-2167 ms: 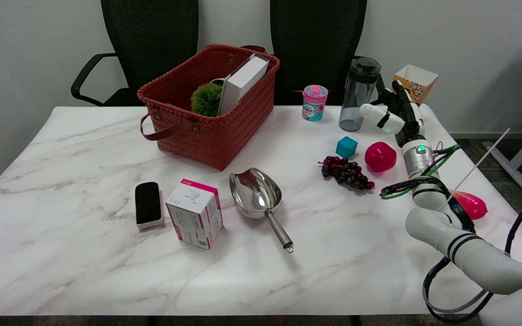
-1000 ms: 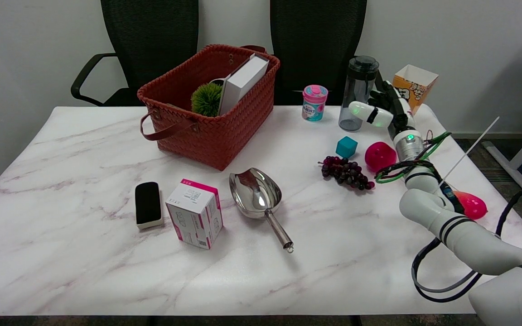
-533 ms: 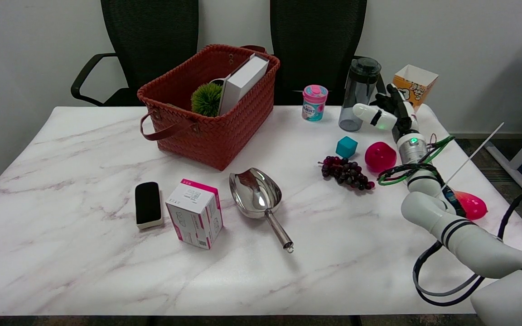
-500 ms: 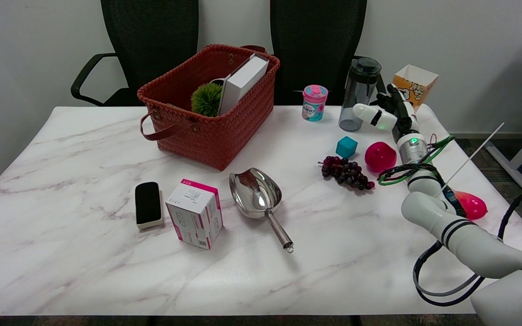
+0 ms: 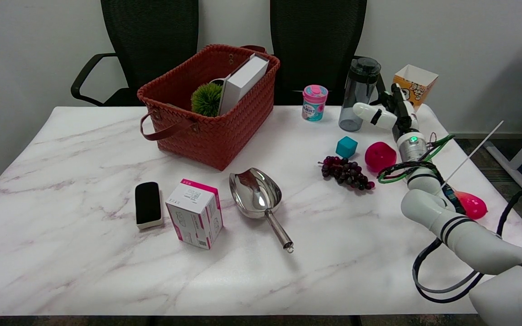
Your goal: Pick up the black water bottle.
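Observation:
The black water bottle (image 5: 357, 93), smoky grey with a dark screw cap, stands upright at the table's back edge, right of centre. My right hand (image 5: 390, 111) is just to its right, at the height of its lower half. The white thumb (image 5: 369, 113) reaches across the front of the bottle's lower right side, and the dark fingers (image 5: 385, 97) sit at its right, behind. I cannot tell whether thumb or fingers press on the bottle. Nothing is lifted.
Near the hand lie a teal cube (image 5: 346, 146), a magenta ball (image 5: 380, 156), dark grapes (image 5: 346, 172) and a pink-lidded cup (image 5: 314, 103). A popcorn box (image 5: 414, 85) stands behind, a red basket (image 5: 209, 104) far left. A scoop (image 5: 258, 197), a pink box (image 5: 195, 213) and an eraser (image 5: 147, 203) lie nearer.
Over two seconds my right hand has moved left and away, closing on the bottle's right side. In the last half second it has barely shifted. The bottle stands where it was.

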Robot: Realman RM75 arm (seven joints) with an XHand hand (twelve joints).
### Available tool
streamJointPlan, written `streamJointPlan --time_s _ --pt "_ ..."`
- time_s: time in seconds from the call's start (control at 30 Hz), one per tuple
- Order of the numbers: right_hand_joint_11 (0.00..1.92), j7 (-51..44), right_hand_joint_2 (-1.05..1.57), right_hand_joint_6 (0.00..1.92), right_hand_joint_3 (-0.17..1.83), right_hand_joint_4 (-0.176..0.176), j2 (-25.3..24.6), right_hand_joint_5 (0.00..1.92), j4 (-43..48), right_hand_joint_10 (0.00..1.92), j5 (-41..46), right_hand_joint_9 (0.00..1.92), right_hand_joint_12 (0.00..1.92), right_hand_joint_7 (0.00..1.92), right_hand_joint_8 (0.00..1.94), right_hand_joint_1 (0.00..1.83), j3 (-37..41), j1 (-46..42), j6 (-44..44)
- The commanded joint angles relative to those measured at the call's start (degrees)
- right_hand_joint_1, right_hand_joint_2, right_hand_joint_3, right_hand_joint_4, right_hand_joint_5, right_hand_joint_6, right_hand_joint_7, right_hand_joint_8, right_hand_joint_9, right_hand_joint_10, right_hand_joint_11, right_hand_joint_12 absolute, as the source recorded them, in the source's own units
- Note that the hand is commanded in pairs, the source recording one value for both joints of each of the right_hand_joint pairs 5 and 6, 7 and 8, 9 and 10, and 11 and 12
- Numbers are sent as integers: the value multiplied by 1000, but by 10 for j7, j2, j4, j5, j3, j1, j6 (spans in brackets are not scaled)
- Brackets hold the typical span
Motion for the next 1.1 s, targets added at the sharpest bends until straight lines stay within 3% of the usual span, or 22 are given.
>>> streamJointPlan --time_s 0.03,0.57,1.1 --pt "77 2 -148 0 458 0 -5 0 -34 210 4 210 77 242 242 1012 -33 42 -13" --pt "86 2 -179 0 497 0 -10 0 -96 228 0 228 86 288 288 1007 -57 110 -29" --pt "88 3 -184 0 501 0 -8 0 -105 237 13 237 88 300 300 998 -52 92 -25"
